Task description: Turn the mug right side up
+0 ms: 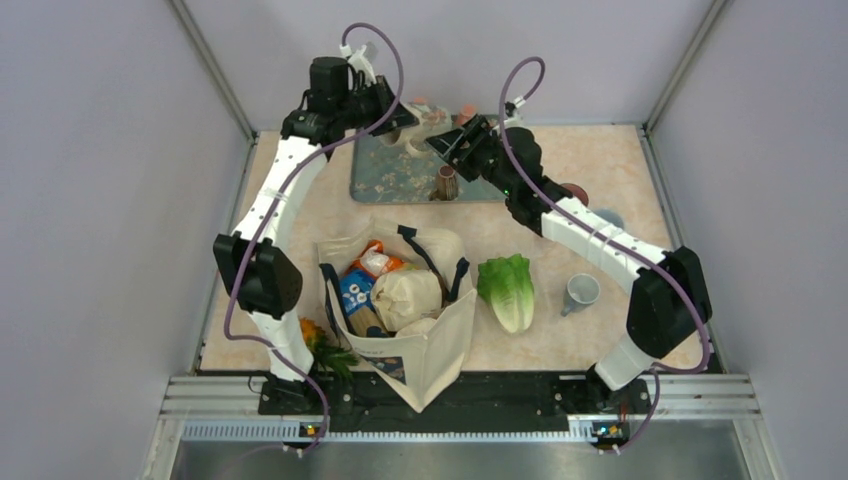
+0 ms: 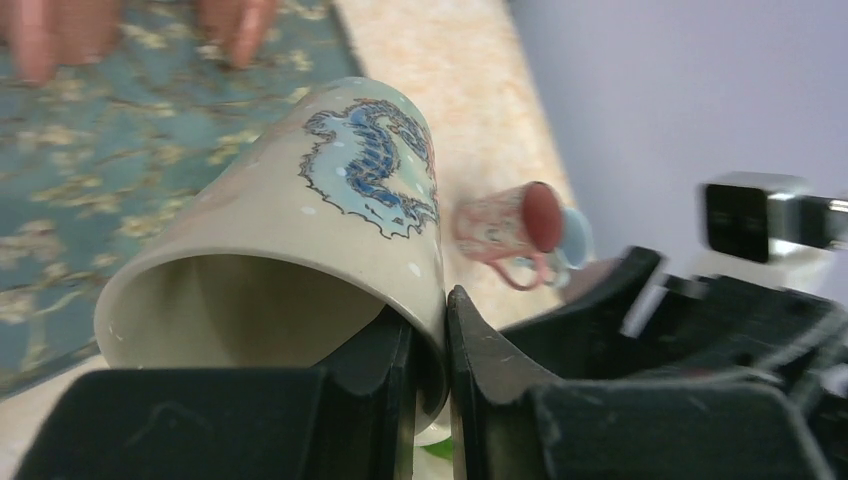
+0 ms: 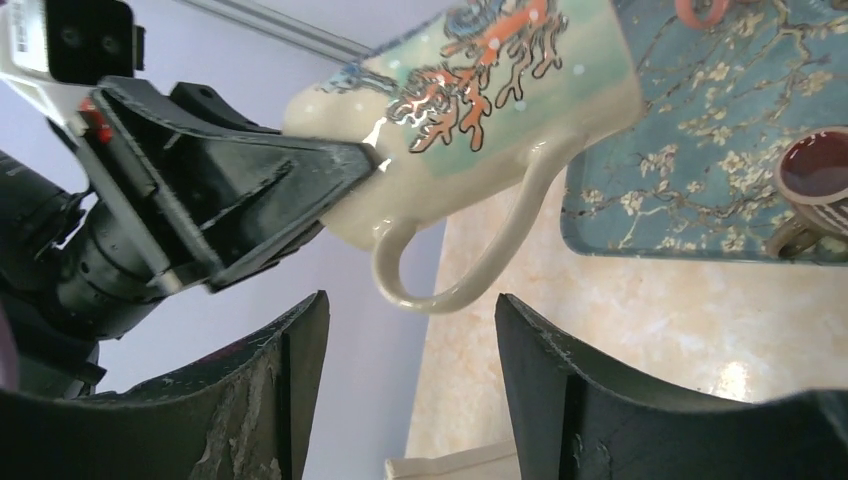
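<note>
The left claw (image 2: 430,330) is clenched on the rim of the cream dragon-print mug (image 2: 300,220), holding it tilted on its side above the far edge of the blue floral tray (image 3: 700,150). The right claw (image 3: 405,320) hangs released, jaws spread just beneath the mug's handle (image 3: 530,195).

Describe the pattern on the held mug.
Cream mug with orange coral-like and blue outlined figures; best seen in the right wrist view.

Rim of mug (image 2: 300,230) sits between the left gripper (image 2: 430,335) fingers, its body tilted beyond them. The tray (image 2: 90,150) lies beyond and left, the small cup (image 2: 505,230) beyond and right. The right gripper (image 3: 410,370) fingers stand apart, with the handle (image 3: 470,270) just ahead of the gap. The second cup (image 3: 815,180) is on the tray, to their right.
</note>
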`<state>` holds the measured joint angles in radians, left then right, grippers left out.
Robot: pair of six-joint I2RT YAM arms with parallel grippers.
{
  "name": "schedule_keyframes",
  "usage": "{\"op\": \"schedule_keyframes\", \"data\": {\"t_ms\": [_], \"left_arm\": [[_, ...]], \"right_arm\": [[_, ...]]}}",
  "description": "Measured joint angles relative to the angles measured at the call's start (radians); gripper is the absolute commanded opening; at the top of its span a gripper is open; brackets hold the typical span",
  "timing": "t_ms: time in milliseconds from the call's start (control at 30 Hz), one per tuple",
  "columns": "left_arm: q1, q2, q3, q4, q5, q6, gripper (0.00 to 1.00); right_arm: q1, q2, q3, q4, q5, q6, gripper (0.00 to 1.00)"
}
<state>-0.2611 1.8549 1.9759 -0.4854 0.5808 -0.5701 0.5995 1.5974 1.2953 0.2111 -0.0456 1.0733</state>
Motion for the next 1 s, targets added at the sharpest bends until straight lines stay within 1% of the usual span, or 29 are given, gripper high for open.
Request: {"op": "schedule_keyframes", "data": {"t_ms": [167,233,300,467,600,700,800,900,1000], "left_arm": [[0.027,0.003,-0.007,-0.090,-0.131,0.143,0.00],[0.038,0.003,-0.007,-0.117,-0.172,0.218,0.00],[0.051,0.003,-0.007,-0.156,-0.227,0.330,0.00],[0.103,-0.009,-0.042,-0.234,-0.349,0.581,0.00],[0.204,-0.024,-0.097,-0.319,-0.405,0.737,0.00],[0.298,-0.034,-0.149,-0.373,-0.435,0.818,0.00],[0.374,-0.061,-0.234,-0.407,-0.487,0.887,0.00],[0.395,-0.090,-0.307,-0.452,-0.531,0.940,0.00],[0.397,-0.119,-0.357,-0.498,-0.537,0.982,0.00]], "right_arm": [[0.000,0.000,0.000,-0.022,0.005,-0.043,0.63],[0.000,-0.001,0.000,-0.042,0.008,-0.072,0.63],[0.000,-0.003,0.002,-0.067,0.017,-0.111,0.63],[0.000,-0.017,0.051,-0.231,0.087,-0.285,0.68],[0.000,-0.019,0.135,-0.365,0.142,-0.459,0.71],[0.000,-0.019,0.173,-0.436,0.174,-0.554,0.73],[-0.002,-0.017,0.180,-0.495,0.196,-0.620,0.73],[-0.007,-0.002,0.180,-0.541,0.207,-0.663,0.74],[-0.009,0.027,0.186,-0.579,0.210,-0.692,0.75]]}}
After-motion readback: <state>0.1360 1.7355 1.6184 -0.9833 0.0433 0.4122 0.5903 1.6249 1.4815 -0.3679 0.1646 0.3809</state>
